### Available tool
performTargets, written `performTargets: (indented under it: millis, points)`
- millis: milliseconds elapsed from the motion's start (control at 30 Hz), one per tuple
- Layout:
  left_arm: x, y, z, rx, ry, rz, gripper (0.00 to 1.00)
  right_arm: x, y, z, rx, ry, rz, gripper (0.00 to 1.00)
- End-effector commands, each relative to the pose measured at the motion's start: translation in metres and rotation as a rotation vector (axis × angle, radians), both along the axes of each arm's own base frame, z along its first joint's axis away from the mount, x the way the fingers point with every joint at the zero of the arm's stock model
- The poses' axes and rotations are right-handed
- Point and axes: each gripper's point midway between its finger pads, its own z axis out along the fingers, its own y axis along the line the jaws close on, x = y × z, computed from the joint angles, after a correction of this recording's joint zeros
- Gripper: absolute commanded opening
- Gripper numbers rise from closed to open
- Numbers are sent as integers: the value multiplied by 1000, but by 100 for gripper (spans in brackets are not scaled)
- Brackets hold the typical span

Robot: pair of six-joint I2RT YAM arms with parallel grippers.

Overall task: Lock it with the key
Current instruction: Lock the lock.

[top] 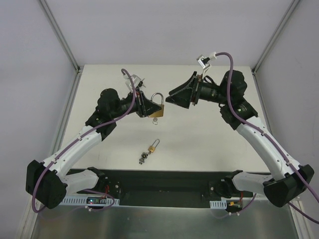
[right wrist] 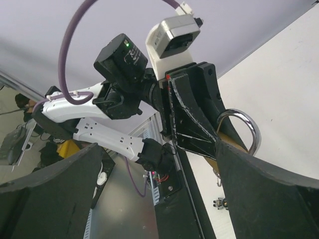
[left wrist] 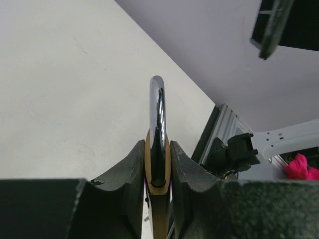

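The left gripper [top: 148, 107] is clamped on the brass body of the padlock [top: 158, 104], holding it clear of the table [top: 209, 149] with the shackle apparently seated. Just right of the padlock, the right gripper [top: 171, 97] stands apart and empty. A key [top: 155, 120] appears to hang from the padlock's underside, so the locking turn or key withdrawal probably remains.

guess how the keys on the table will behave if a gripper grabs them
The keys look like small linked metal pieces, so they would probably dangle and swing rather than stay stiff. They lie flat on the table, so a pinch may slip off thin, smooth edges. Likely light, and unlikely to roll.
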Motion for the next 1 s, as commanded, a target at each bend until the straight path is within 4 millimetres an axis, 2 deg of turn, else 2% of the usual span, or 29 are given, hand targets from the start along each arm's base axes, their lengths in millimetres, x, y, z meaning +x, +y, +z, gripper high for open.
performTargets:
  millis: [0,200,333,600,767,833,967]
  points:
    - [-33,-3,81,-182,-267,-156,0,-9,4,5,26,-66,93,97]
    - [-64,-7,106,-257,-366,-325,0,-9,7,-4,21,-80,125,98]
    - [-70,-9,114,-270,-390,-356,0,-8,8,-5,26,-71,118,99]
    - [-73,-13,118,-280,-388,-378,0,-6,12,1,56,-77,111,91]
    - [-71,-17,119,-284,-386,-385,0,-18,28,2,64,-70,161,77]
    - [-70,-18,119,-286,-386,-387,0,-23,34,1,66,-66,179,75]
    - [-72,-20,121,-290,-390,-395,0,-24,42,-1,70,-50,182,56]
